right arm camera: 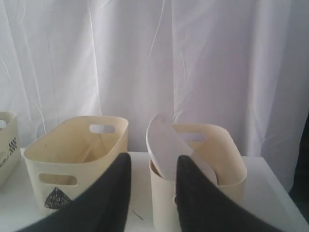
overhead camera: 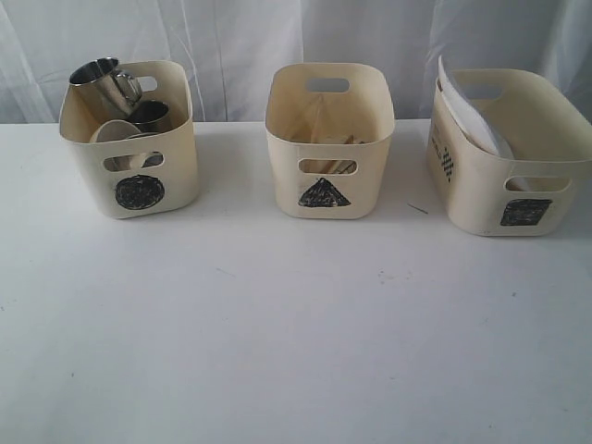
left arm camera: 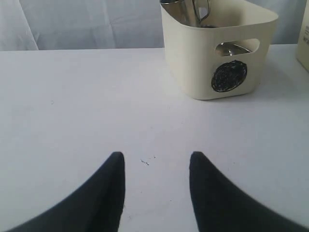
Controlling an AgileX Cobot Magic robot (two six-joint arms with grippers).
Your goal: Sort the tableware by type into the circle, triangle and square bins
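The left gripper and right gripper have smooth black tapering fingers.

You are looking at three tubs of cream plastic, smooth with a dull sheen: the circle bin by the tabletop's far left, the triangle bin at the middle of the far edge, and the square bin far right. Their marks are rough black scribble. The mug is polished steel, mirror-bright. The plate is smooth glossy white. The chopsticks look like pale bare wood. The tabletop is matt white and faintly specked. Thin white cloth hangs behind.
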